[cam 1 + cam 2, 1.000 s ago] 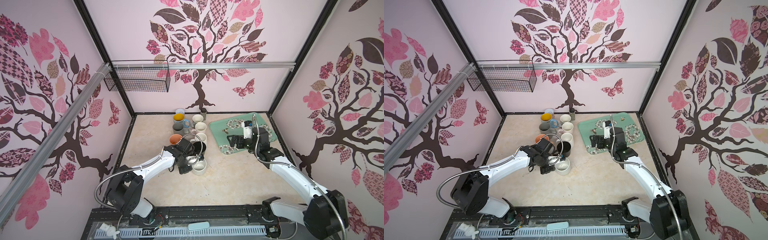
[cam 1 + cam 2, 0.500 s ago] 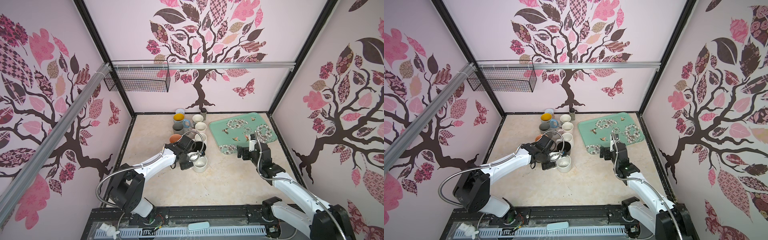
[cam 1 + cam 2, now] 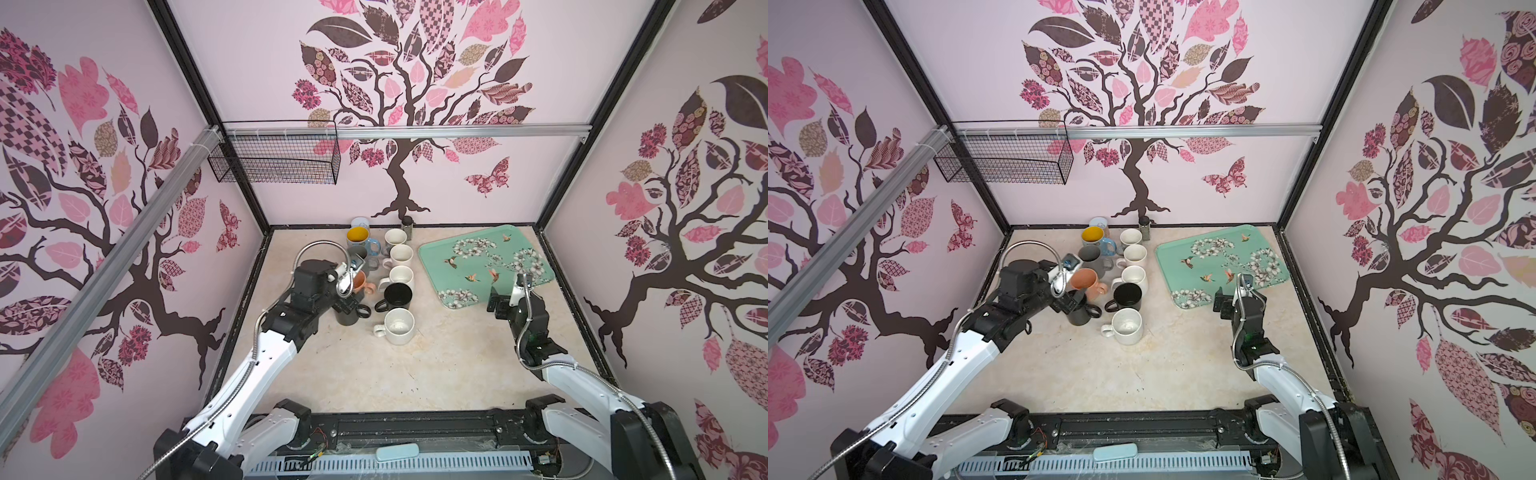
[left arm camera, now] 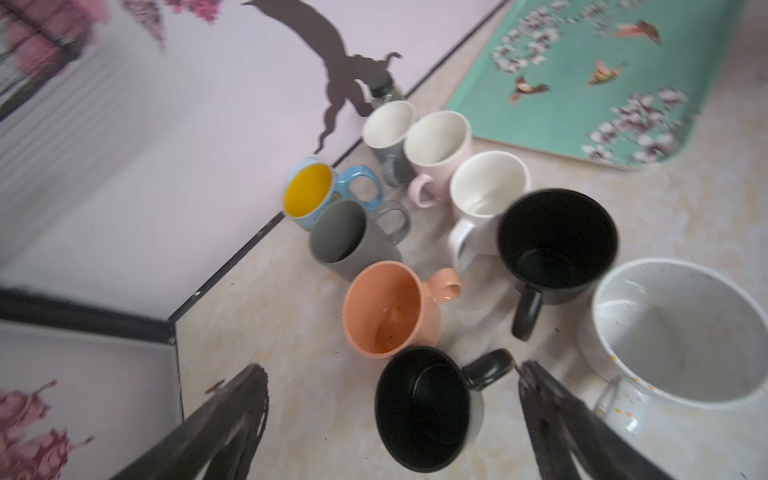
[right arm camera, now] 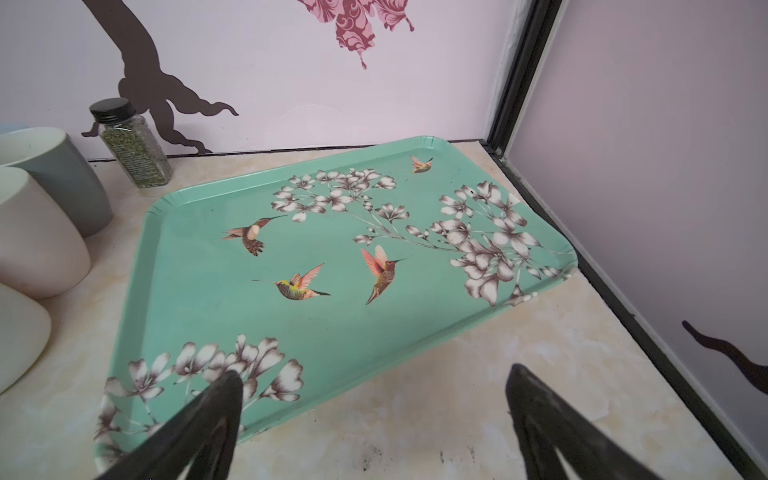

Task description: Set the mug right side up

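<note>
Black mug [image 4: 428,409] upright on the desk [image 4: 274,316], lower centre of left wrist view.
Left tool [image 4: 390,372] stands apart around it, seemingly clear of it; right tool [image 5: 374,378] apart too.

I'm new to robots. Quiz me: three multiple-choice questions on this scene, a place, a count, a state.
1. Where does the spice jar stand? A on the tray; B by the back wall; C in the wire basket.
2. How many black mugs? A one; B two; C four.
3. The left gripper is: A open; B shut on the orange mug; C out of sight.
Answers: 1 B, it stands at the wall's foot; 2 B, two dark ones show; 3 A, its jaws stand wide apart.
</note>
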Tool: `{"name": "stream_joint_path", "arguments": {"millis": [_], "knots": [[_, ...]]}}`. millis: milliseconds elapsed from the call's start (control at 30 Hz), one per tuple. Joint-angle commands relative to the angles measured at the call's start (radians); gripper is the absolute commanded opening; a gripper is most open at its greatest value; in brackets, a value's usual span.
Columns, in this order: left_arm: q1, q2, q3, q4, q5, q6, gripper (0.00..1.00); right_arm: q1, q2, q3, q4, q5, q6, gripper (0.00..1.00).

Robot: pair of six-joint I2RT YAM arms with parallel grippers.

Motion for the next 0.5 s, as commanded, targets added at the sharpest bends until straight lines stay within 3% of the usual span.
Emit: {"name": "stream_joint_path", "arguments": {"millis": [0, 67, 133, 300, 467], "knots": [[0.185, -0.050, -0.095, 0.216, 0.019, -0.284, 0.96, -0.041, 0.044, 0.000, 0.163, -0.031, 0.008, 1.00], [0.262, -0.044, -0.129, 0.280, -0.049, -0.406, 0.96, -0.057, 0.079, -0.001, 0.199, -0.052, 0.021, 1.00], [0.272, -0.013, -0.157, 0.326, -0.107, -0.415, 0.96, -0.064, 0.116, -0.008, 0.261, -0.062, 0.019, 1.00], [0.417, 0.062, -0.264, 0.457, -0.065, -0.589, 0.96, -0.090, 0.190, -0.032, 0.364, -0.084, 0.024, 1.00], [0.527, 0.132, -0.415, 0.650, -0.012, -0.676, 0.96, -0.122, 0.242, -0.084, 0.502, -0.129, 0.033, 1.00]]}}
